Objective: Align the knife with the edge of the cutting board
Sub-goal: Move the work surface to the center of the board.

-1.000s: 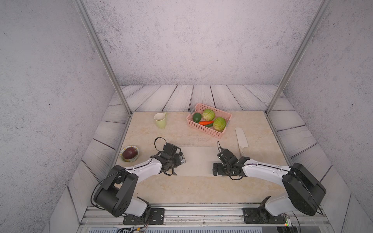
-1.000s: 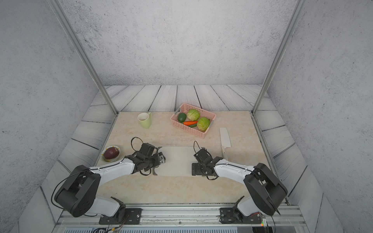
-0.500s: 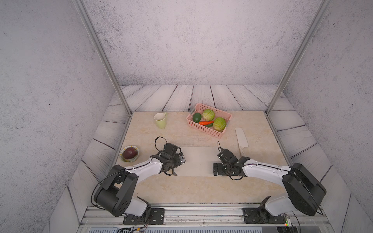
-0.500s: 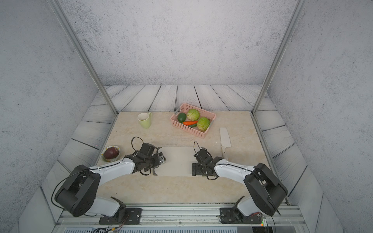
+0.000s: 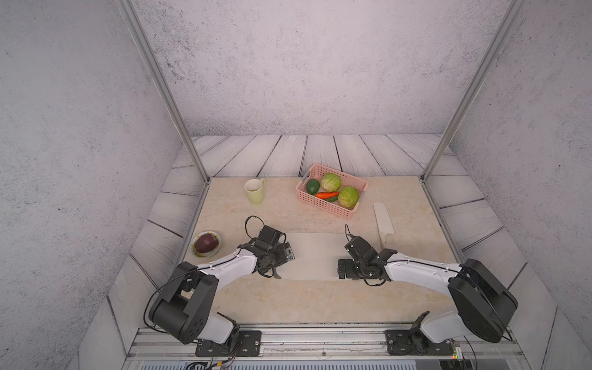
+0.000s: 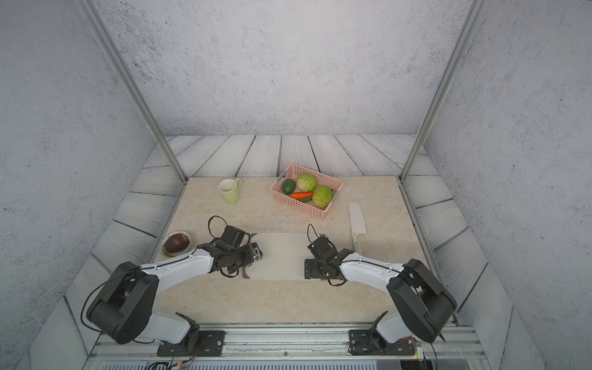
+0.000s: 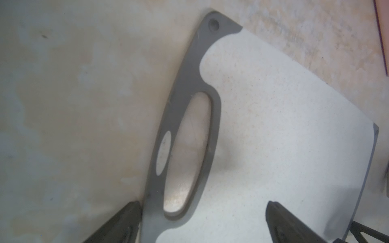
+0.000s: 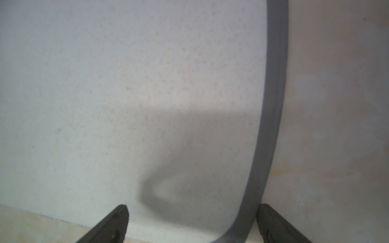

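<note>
Apparently the knife point(image 5: 383, 218), flat at two o'clock of the cutting board point(image 5: 315, 256), is not yet reached: left gripper point(image 7: 204, 203) and right gripper point(image 8: 193, 207) hover above the board, jaws apart and empty, so the right must fetch it.

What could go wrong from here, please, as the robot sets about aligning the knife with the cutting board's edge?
The knife lies flat, so a grasp may skid off or nudge it toward the pink basket. The right gripper hangs open over the dark end strip of the cutting board; dragging sideways might shift the board. The left gripper, open over the opposite end, could do likewise.
</note>
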Motion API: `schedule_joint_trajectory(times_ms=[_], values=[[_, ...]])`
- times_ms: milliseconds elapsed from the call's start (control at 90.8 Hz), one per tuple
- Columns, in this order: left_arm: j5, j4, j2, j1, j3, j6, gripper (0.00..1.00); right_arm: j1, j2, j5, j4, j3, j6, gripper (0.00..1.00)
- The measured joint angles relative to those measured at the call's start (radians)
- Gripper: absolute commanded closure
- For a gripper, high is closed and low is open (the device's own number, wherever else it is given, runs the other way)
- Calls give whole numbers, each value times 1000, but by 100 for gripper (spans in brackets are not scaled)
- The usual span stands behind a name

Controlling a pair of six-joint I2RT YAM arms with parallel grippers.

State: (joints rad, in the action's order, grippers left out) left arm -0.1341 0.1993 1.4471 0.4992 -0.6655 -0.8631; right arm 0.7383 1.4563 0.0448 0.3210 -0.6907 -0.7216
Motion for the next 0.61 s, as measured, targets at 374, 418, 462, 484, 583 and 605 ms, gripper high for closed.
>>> schedule_joint_trajectory(times_ms=[374,418,462,484,583,605], values=[[-21,34,0,-17,-11,3,2,0,0,1,15,-3,-4,1],[-24,37,-1,-20,-11,4,2,0,0,1,18,-4,-4,1],[-27,40,-2,-23,-11,5,2,0,0,1,20,-4,-4,1],[-29,40,-2,-25,-11,6,2,0,-1,1,21,-4,-4,1],[-37,46,-5,-35,-11,6,2,0,-2,0,23,-4,-5,1],[-39,49,-6,-37,-11,7,2,-1,-2,0,23,-4,-5,1]])
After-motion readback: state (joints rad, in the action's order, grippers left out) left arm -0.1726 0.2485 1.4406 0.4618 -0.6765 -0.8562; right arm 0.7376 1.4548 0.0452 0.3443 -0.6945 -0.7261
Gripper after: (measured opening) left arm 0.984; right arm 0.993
